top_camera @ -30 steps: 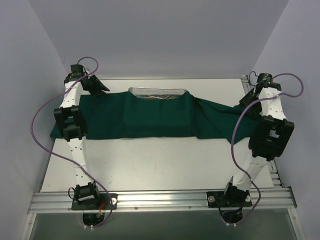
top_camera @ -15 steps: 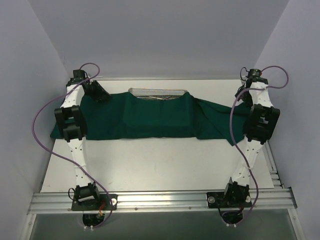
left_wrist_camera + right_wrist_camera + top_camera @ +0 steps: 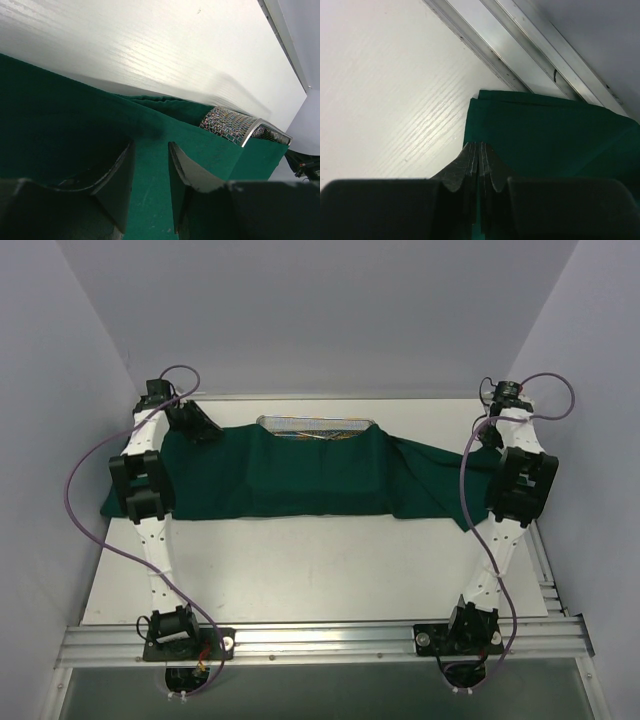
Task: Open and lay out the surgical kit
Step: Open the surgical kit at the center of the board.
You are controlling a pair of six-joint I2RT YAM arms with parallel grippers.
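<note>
The surgical kit's dark green drape (image 3: 300, 475) lies spread in a long band across the back of the table. At the rear its silver wire-mesh tray (image 3: 315, 422) pokes out, uncovered along its back edge, with steel instruments (image 3: 318, 433) showing inside. My left gripper (image 3: 198, 428) hovers open over the drape's left end. The left wrist view shows its fingers (image 3: 150, 146) apart above the green cloth (image 3: 60, 110), with the tray's corner (image 3: 235, 127) ahead. My right gripper (image 3: 486, 440) is shut on the drape's right end; its fingertips (image 3: 479, 146) pinch the cloth (image 3: 545, 135) near its corner.
An aluminium rail (image 3: 520, 50) runs along the table's right edge just beyond the drape's corner. White tabletop (image 3: 320, 570) lies between the drape and the arm bases. Purple walls close in on the left, right and back.
The right arm swung left and slightly back, away from the right wall, lowered onto the drape's right end and shut there. The left gripper shifted slightly at the drape's left end and stayed open.
</note>
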